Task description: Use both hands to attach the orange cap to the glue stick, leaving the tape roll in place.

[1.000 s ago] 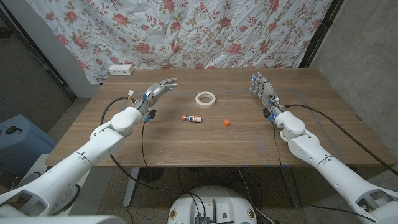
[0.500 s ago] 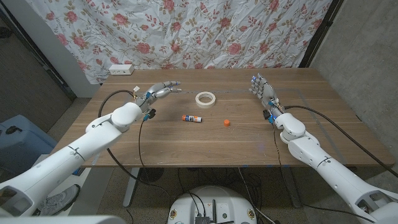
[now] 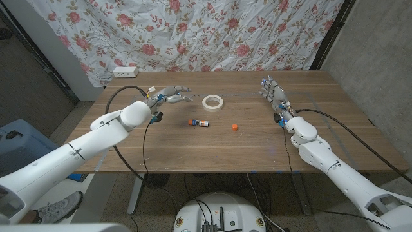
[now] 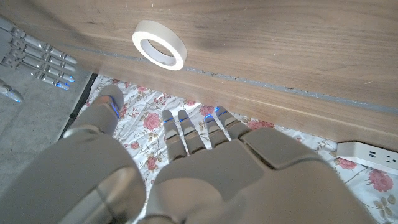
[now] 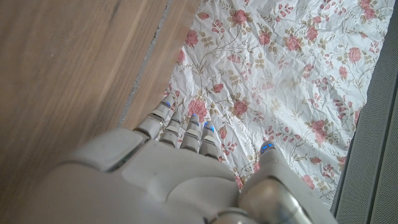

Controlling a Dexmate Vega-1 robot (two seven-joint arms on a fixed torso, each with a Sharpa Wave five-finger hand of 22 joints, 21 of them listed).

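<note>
A glue stick (image 3: 199,122) lies on its side near the table's middle, white body with a blue and orange label. The small orange cap (image 3: 234,127) sits apart to its right. A cream tape roll (image 3: 212,102) (image 4: 159,52) lies flat behind them. My left hand (image 3: 170,96) (image 4: 205,155) hovers open over the table, left of the tape roll, fingers stretched toward it and holding nothing. My right hand (image 3: 271,91) (image 5: 180,162) stands open at the right side, fingers pointing away, well right of the cap; its fingers (image 4: 37,53) also appear in the left wrist view.
A white power strip (image 3: 125,71) (image 4: 367,153) sits at the table's far left corner. A floral cloth (image 3: 193,32) hangs behind the table. Cables trail off the left arm near the table's left edge.
My left hand has swung to the right toward the tape roll, its fingers turning to point rightward. The right hand, glue stick, cap and tape have stayed put.
</note>
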